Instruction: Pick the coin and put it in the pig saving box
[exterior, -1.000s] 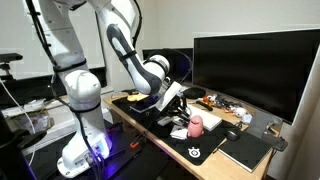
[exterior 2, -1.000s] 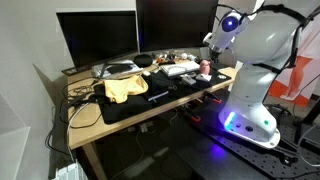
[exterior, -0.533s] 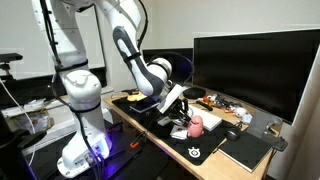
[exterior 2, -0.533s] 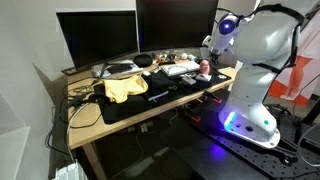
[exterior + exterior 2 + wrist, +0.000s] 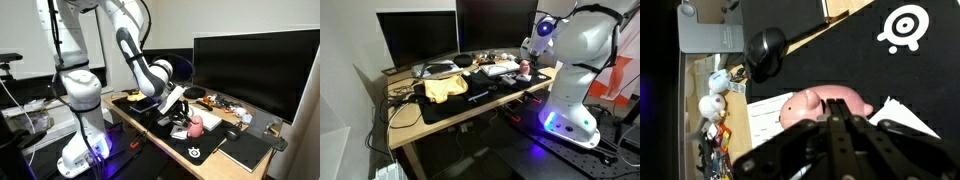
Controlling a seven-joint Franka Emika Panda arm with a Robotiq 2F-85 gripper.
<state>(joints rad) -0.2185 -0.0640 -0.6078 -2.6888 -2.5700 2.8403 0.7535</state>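
Observation:
The pink pig saving box [image 5: 820, 103] lies on white paper on the black desk mat. It also shows in both exterior views [image 5: 197, 123] [image 5: 525, 67]. My gripper [image 5: 837, 118] hangs just above the pig's back, fingers pressed together. A small grey sliver at the fingertips looks like the coin [image 5: 823, 117], mostly hidden by the fingers. In both exterior views the gripper [image 5: 186, 113] [image 5: 527, 60] sits right over the pig.
A black mouse [image 5: 765, 52] and a grey box [image 5: 705, 35] lie beyond the pig. White papers [image 5: 765, 118] lie beside it. A large monitor [image 5: 245, 70] stands behind, a dark notebook [image 5: 245, 150] near the desk corner, and a yellow cloth [image 5: 445, 88] farther along.
The arm's upper links have shifted slightly. The gripper has stayed over the pig, fingers still together.

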